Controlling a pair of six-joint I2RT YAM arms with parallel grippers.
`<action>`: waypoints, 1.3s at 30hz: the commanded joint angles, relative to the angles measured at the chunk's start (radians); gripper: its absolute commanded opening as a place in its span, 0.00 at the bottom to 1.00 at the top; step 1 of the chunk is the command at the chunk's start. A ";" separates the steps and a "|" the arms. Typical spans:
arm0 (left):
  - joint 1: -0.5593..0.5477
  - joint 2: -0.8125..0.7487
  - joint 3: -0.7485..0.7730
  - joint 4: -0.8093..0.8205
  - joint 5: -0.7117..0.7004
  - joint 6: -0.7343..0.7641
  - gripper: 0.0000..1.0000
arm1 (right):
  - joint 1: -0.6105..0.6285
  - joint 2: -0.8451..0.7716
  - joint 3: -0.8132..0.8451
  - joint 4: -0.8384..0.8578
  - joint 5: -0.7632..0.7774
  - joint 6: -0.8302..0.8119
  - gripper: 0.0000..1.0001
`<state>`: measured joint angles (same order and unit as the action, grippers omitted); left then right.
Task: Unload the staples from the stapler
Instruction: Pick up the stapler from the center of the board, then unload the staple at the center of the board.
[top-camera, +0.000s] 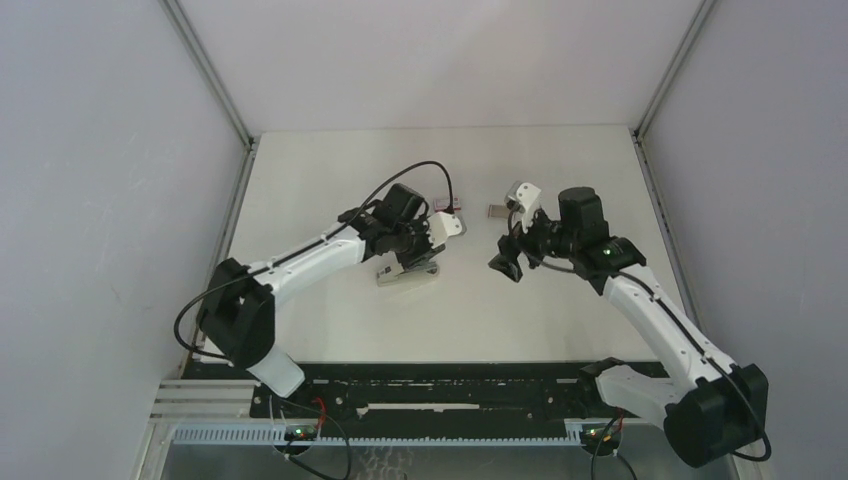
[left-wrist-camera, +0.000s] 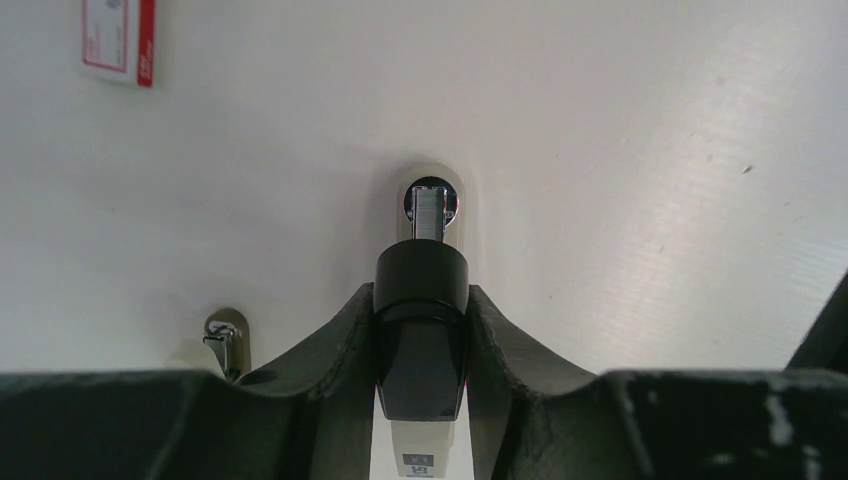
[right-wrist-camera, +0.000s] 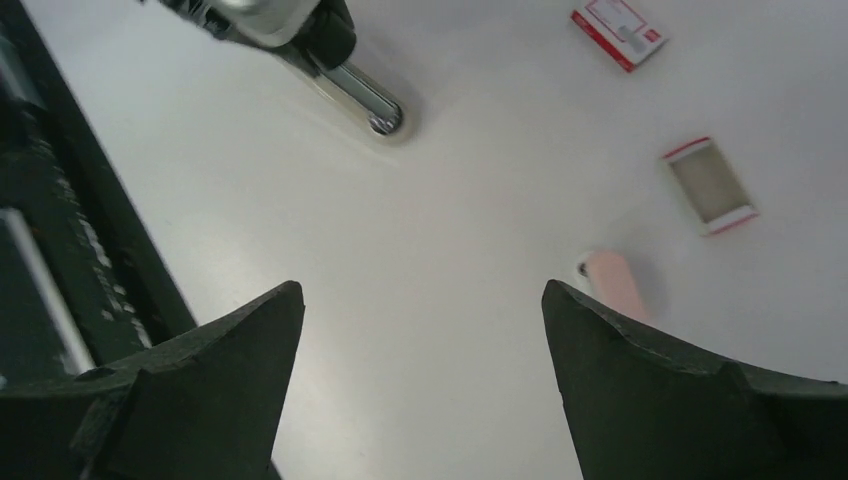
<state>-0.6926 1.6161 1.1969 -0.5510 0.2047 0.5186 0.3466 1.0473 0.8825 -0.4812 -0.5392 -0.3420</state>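
Left wrist view, stapler (left-wrist-camera: 421, 280) left of the desk's (left-wrist-camera: 650, 130) middle, black top pinched by the left hand (left-wrist-camera: 420, 305), grey metal strip (left-wrist-camera: 430, 210) seen at its nose, right hand (right-wrist-camera: 420, 295) held spread above the desk.

We find the overhead view bright and even, lit from above, with only faint, soft shadows under the arms on the white table (top-camera: 320, 170) and duller grey walls at the sides. In the left wrist view a pale sheen spreads over the right of the frame, and a glint sits on the chrome nose of the stapler (left-wrist-camera: 421, 310). In the right wrist view the right gripper (right-wrist-camera: 420, 300) shows dark, soft-edged fingers (right-wrist-camera: 200, 390) along the bottom.
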 joint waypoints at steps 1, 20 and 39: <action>-0.010 -0.120 -0.028 0.122 0.083 -0.054 0.00 | -0.057 0.086 0.074 0.111 -0.201 0.277 0.88; -0.013 -0.316 -0.213 0.355 0.221 -0.124 0.00 | -0.110 0.528 0.099 0.333 -0.626 0.742 0.75; -0.067 -0.310 -0.201 0.341 0.219 -0.130 0.00 | -0.038 0.646 0.099 0.371 -0.677 0.776 0.68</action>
<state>-0.7506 1.3434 0.9939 -0.2771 0.3969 0.4011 0.3077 1.6901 0.9524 -0.1482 -1.1912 0.4252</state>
